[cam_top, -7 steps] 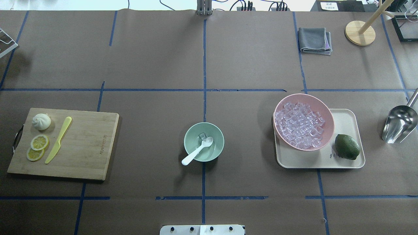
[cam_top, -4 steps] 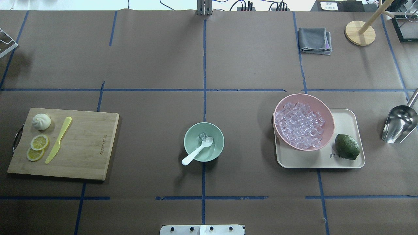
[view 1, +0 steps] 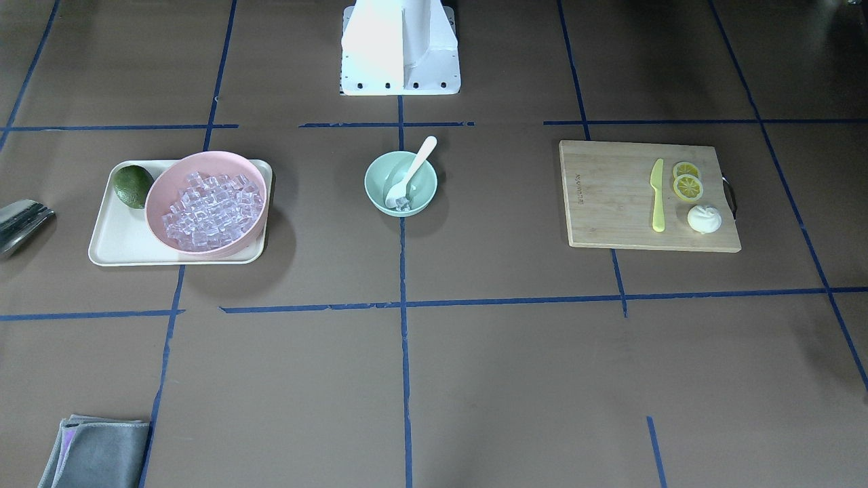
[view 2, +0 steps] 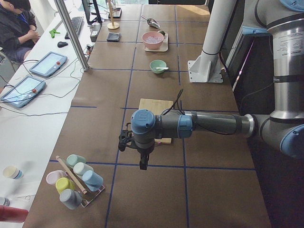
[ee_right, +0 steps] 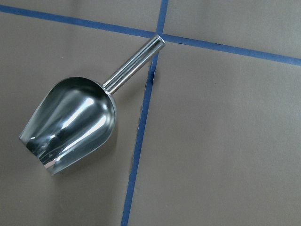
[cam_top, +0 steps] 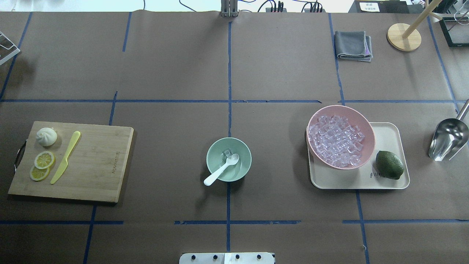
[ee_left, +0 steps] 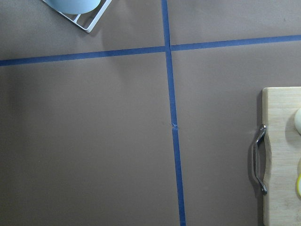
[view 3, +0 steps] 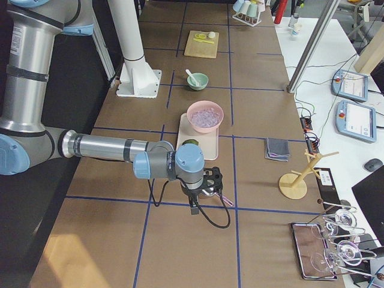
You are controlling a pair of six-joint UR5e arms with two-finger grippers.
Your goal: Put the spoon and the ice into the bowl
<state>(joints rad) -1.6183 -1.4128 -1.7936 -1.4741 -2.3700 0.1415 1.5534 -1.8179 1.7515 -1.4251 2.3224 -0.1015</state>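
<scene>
Spoon [cam_top: 221, 169] is found resting in the mint-green bowl [cam_top: 242, 171], scoop down inside and handle leaning out over the rim on the robot's side. One clear ice cube [cam_top: 227, 152] is seen in the same bowl, just beside the scoop. The bowl stands at mid-table on the blue centre line. The remaining ice [cam_top: 337, 141] is piled in a pink bowl [cam_top: 368, 128] set on a beige tray [cam_top: 390, 135] beside an avocado [cam_top: 389, 165]. A metal scoop [cam_top: 449, 139] lies further right. A cutting board [cam_top: 99, 165] with a yellow knife [cam_top: 66, 157] lies well left. The left gripper [view 2: 142, 165] and right gripper [view 3: 193, 209] are held above the table's two ends, grasping nothing visible; whether the jaws are parted cannot be told.
</scene>
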